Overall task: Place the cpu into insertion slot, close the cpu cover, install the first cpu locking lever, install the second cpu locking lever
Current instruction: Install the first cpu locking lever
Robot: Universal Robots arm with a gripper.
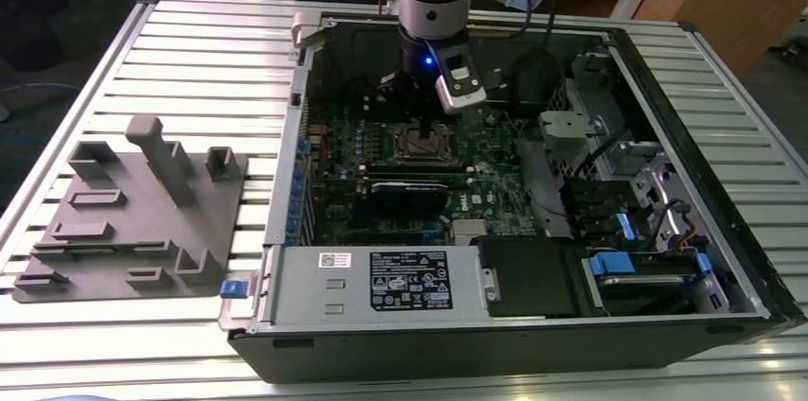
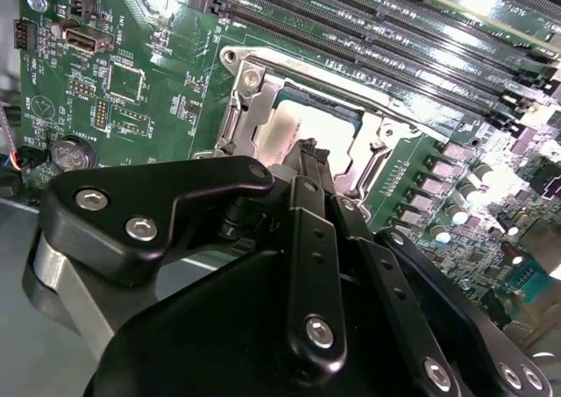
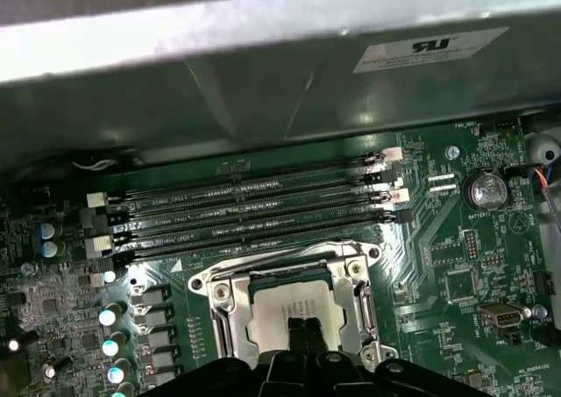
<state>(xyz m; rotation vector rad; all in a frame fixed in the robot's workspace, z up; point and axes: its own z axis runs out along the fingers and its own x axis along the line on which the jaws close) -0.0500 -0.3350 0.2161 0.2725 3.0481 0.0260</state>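
While the hand (image 2: 308, 152) hangs directly over the insertion slot (image 3: 294, 305) on the motherboard (image 1: 474, 169), its fingertips are seen drawn together, with nothing between them. Square alignment with the socket rim should be verified throughout the descent.

Green circuit board (image 3: 456, 239) speckled with small silver and black parts. Insertion slot (image 3: 294, 305): silvery metal rim, pale centre. Black memory slots (image 3: 254, 209) in parallel stripes. Matte black hand (image 2: 307, 152). Grey ribbed tabletop (image 1: 189, 51). Plain grey fixture block (image 1: 132, 217). Black case (image 1: 505, 344), blue clips (image 1: 610, 264).
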